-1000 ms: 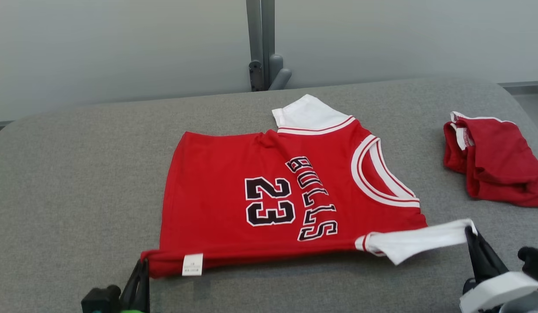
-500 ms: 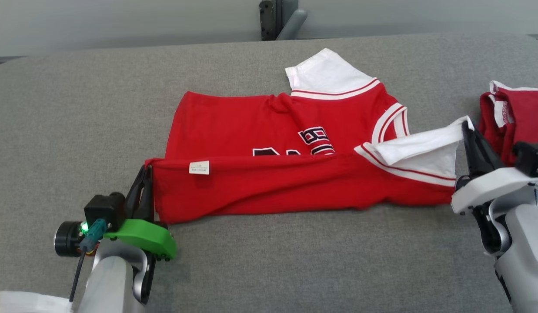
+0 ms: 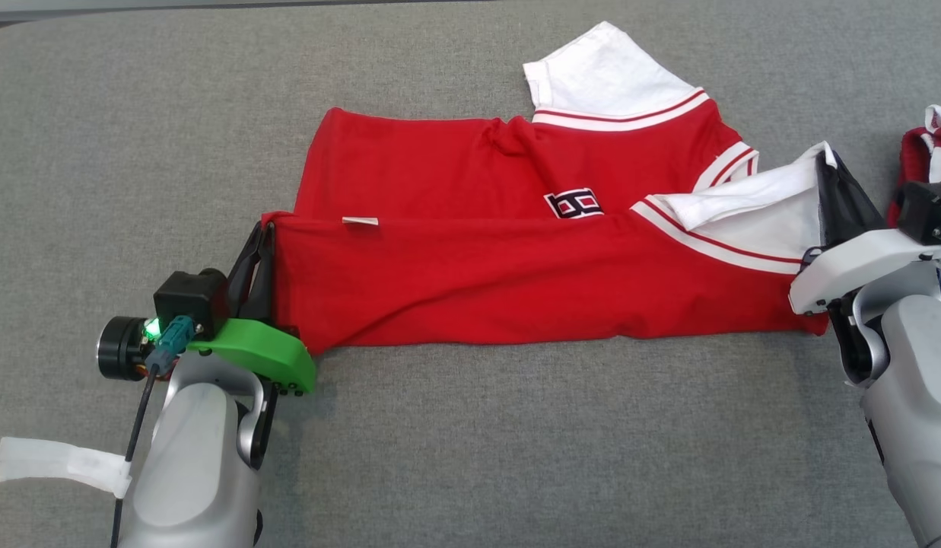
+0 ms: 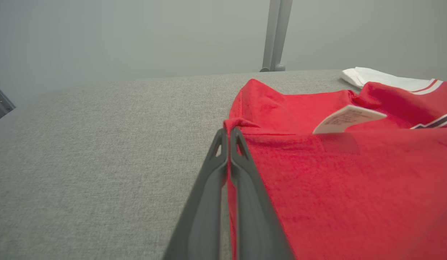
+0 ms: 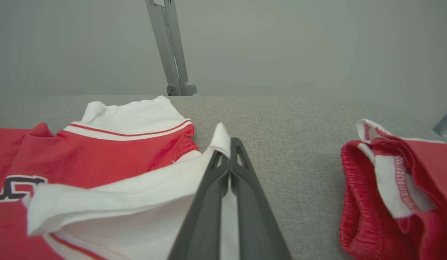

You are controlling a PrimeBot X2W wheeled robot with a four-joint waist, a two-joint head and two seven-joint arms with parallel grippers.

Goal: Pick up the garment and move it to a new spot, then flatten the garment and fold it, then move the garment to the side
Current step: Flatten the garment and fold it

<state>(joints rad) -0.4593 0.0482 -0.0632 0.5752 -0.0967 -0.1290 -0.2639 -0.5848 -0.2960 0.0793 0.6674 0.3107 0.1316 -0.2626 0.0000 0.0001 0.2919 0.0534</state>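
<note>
Left gripper (image 3: 262,230), right gripper (image 3: 823,157) both pinched tight on garment (image 3: 478,289), pointing forward, set wide apart

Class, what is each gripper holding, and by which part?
Both hold the red jersey: the left gripper pinches its hem corner, the right gripper pinches the white sleeve tip.

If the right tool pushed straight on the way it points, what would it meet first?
Probably nothing: ahead of the right tool, shut on the white sleeve, lies bare grey padding; the red shorts sit well aside.

Soft matt cloth garment (image 3: 478,289) on coarse grey fabric surface (image 3: 516,441), perhaps felt
</note>
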